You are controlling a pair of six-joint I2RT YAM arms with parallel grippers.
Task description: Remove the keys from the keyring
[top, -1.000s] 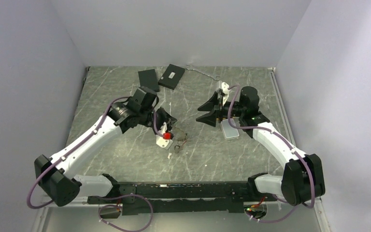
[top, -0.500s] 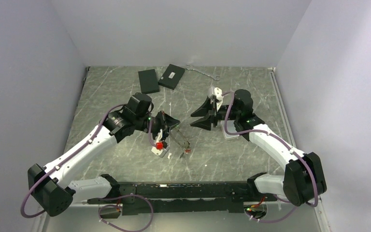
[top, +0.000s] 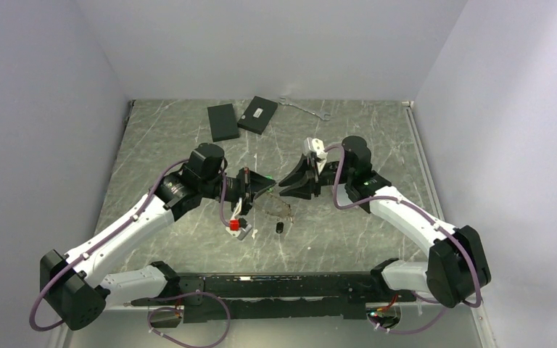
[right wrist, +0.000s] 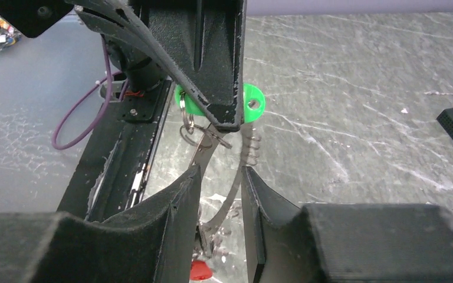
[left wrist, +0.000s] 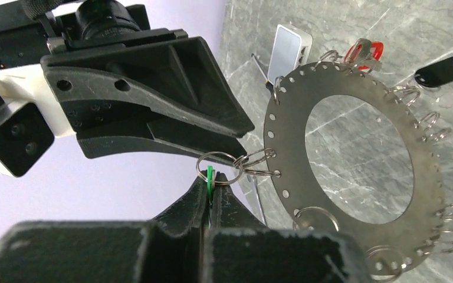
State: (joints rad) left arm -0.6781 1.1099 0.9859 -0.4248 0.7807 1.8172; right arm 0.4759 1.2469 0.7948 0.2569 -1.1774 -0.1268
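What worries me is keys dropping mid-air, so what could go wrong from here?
1. The keyring hangs only by the green key, which is pinched at the tips of the left gripper. A slip would probably drop everything.
2. The right gripper has its jaws open just short of the ring's thin edge, beside small split rings. Closing may catch one or twist the keyring.

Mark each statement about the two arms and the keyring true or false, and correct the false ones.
1. The left tool is shut on a green key. True.
2. The right tool is clamped tight on the keyring. False: it is open, just short of the keyring's edge.
3. A black key lies on the table, apart from the keyring. True.
4. The keyring lies flat on the table. False: it is held up, tilted, by the green key.
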